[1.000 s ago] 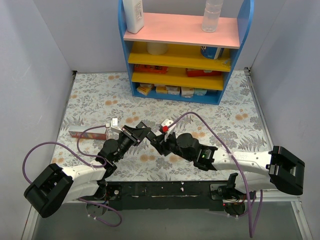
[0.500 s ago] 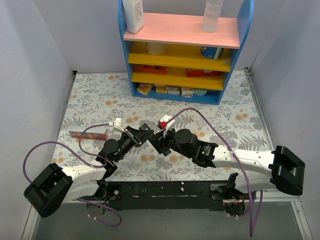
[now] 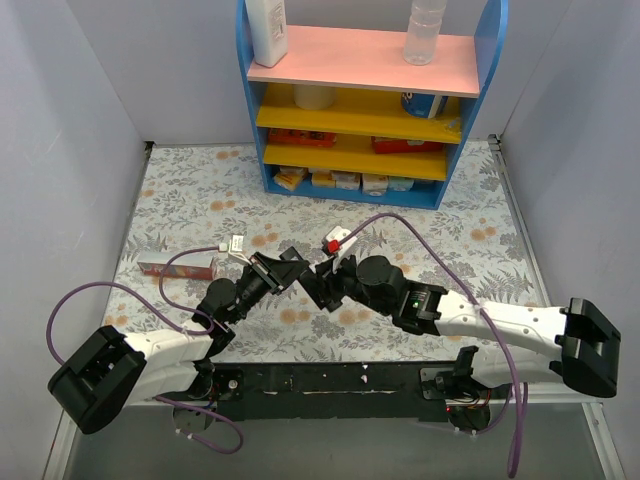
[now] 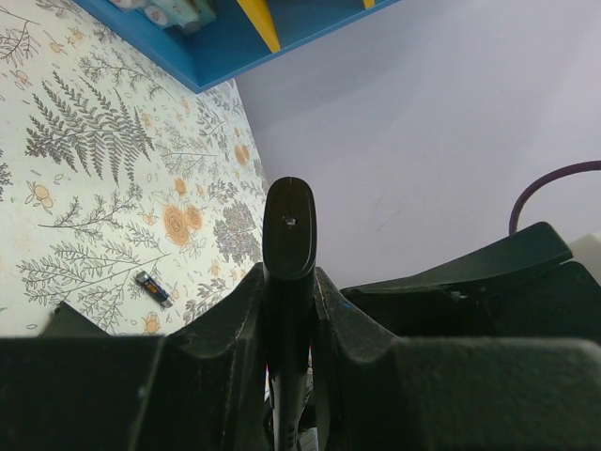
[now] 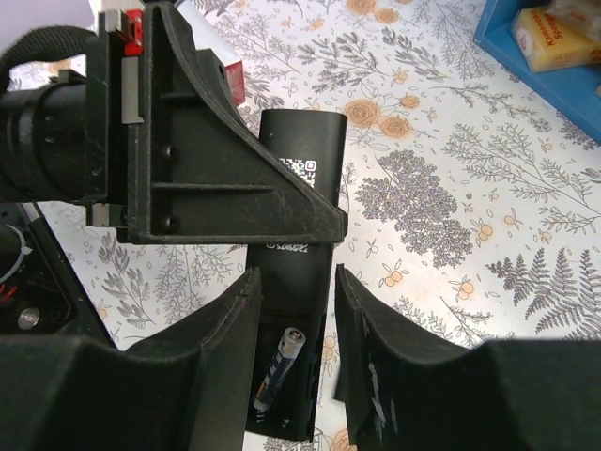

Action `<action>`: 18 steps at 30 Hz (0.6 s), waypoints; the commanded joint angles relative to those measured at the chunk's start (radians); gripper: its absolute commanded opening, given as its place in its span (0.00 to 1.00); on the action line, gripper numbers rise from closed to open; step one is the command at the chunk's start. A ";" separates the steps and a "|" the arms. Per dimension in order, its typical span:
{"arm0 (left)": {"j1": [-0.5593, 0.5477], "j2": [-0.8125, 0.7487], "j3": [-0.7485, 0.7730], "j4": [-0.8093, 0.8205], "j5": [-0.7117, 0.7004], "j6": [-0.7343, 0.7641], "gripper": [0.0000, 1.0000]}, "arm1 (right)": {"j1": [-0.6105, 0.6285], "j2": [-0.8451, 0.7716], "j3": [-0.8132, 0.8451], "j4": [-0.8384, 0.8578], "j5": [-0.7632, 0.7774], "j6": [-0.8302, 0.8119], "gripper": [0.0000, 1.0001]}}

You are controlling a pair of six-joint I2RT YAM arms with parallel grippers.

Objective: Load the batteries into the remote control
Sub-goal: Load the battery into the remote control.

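Note:
My left gripper (image 3: 285, 268) (image 4: 289, 274) is shut on the remote control (image 4: 289, 221), a black bar held edge-up above the table. In the right wrist view the remote (image 5: 299, 178) shows its back, with the battery bay open at its near end. One battery (image 5: 280, 365) lies tilted inside the bay. My right gripper (image 3: 322, 283) (image 5: 295, 277) is open, its fingers straddling the remote's bay end without touching the battery. A second battery (image 4: 153, 288) lies on the floral tablecloth to the right, below the right arm.
A blue shelf unit (image 3: 360, 100) with yellow and pink boards stands at the back. A red and white box lies on the cloth at the left. Grey walls close both sides. Purple cables loop over both arms.
The right arm's wrist and elbow have shifted slightly to the right. Both grippers stay together at the remote, and the left arm holds still.

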 commanded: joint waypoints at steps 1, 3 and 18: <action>-0.005 0.009 0.009 0.038 0.009 -0.001 0.00 | -0.008 -0.073 0.057 -0.046 0.022 0.041 0.43; -0.004 0.014 0.010 0.042 0.014 -0.002 0.00 | -0.013 -0.084 0.075 -0.113 0.030 0.058 0.42; -0.005 0.006 0.015 0.038 0.026 -0.005 0.00 | -0.087 -0.048 0.123 -0.263 -0.123 0.184 0.37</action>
